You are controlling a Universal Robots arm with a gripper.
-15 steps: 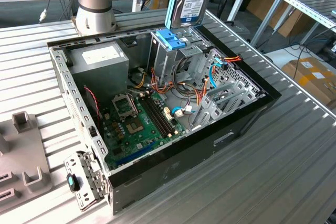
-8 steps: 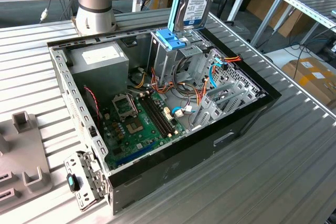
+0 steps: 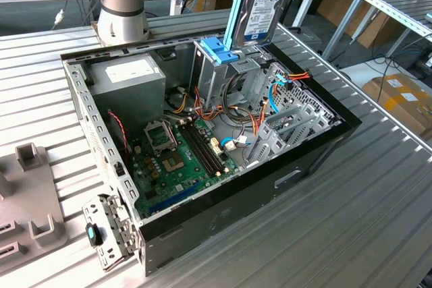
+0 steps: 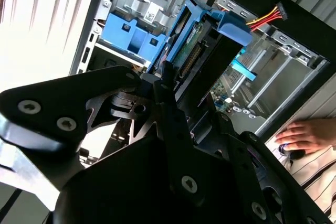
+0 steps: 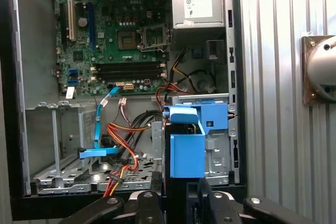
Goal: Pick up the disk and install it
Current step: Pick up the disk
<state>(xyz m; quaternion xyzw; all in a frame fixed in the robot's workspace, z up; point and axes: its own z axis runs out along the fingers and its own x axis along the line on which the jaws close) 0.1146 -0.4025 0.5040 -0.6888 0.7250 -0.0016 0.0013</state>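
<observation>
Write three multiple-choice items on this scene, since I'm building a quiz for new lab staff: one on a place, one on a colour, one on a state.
1. Where is the disk?
A. flat on the table
B. upright in the air above the drive cage
C. on the motherboard

2. What colour is the disk's carrier rail?
A. red
B. yellow
C. light blue

3. What is the gripper doing?
A. shut on the disk
B. open and empty
C. shut on a cable

Key:
1 B: the exterior view shows it upright over the cage.
2 C: light-blue plastic frames it in both wrist views.
3 A: the disk sits between its fingers, clear of any support.
</observation>
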